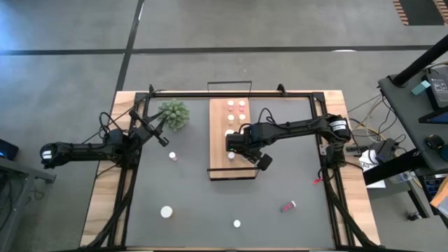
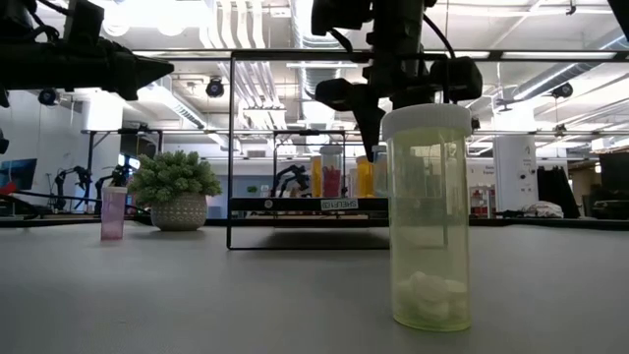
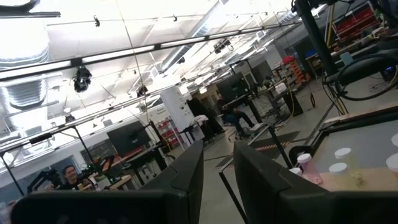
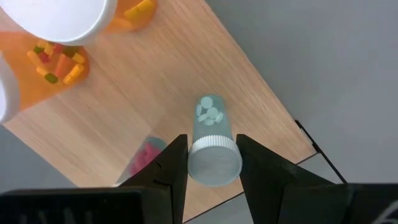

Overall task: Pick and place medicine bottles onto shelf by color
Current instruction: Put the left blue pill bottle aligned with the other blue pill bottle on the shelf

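Observation:
The shelf [image 1: 225, 166] is a light-wood board lying in the middle of the table. Several medicine bottles [image 1: 236, 106] with white caps stand on its far part. My right gripper [image 4: 212, 152] hangs over the shelf's front right part, pointing down, shut on a whitish bottle [image 4: 210, 118] with white pills inside. Orange bottles [image 4: 55, 62] and a pink one [image 4: 143, 155] stand close by on the board. My left gripper [image 1: 163, 139] waits slightly open at the table's left side, near the plant, holding nothing. My right gripper pinches the whitish bottle at its white cap [image 4: 213, 163] between the two fingers. The fingers come from above, pointing down. The bottle hangs nearly upright below them over the shelf's wood; whether its bottom touches the board I cannot tell.
A green plant [image 1: 173, 113] stands at the far left of the mat. Loose bottles are on the dark mat: a pink one [image 1: 172, 156], two white-capped ones [image 1: 166, 211] [image 1: 237, 224], and a red one lying down [image 1: 288, 206]. Black rails frame the table.

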Controlling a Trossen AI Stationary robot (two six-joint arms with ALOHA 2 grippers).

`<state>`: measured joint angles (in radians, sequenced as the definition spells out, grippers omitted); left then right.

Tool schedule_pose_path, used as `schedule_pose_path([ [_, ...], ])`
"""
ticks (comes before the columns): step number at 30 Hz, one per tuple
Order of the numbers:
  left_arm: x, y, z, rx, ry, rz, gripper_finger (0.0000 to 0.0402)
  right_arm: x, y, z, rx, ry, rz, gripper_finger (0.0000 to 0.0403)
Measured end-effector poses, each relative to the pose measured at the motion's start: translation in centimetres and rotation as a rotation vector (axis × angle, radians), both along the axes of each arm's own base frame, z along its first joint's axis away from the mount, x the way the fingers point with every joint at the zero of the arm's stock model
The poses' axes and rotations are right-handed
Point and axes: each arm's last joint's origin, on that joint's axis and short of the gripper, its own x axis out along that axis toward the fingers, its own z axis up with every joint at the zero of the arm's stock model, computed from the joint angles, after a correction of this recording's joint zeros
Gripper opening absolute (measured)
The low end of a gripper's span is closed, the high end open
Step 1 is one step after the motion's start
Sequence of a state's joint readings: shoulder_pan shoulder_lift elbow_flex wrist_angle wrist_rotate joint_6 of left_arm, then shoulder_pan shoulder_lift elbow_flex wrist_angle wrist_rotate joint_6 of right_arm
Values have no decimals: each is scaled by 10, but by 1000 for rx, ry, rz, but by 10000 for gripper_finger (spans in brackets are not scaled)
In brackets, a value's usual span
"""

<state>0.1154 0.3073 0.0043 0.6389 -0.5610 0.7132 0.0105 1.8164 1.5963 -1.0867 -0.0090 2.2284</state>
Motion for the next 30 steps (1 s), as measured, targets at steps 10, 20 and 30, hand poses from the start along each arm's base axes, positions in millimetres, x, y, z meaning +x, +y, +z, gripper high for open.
schedule_pose_path([
  [10, 0, 0, 0, 0, 0, 0, 72, 1, -1, 0, -13, -10, 88, 112],
  [20, 0, 0, 0, 0, 0, 0, 72, 1, -1, 0, -23, -13, 155, 112],
  [30, 0, 0, 0, 0, 0, 0, 72, 2, -2, -1, -33, -13, 198, 141],
])
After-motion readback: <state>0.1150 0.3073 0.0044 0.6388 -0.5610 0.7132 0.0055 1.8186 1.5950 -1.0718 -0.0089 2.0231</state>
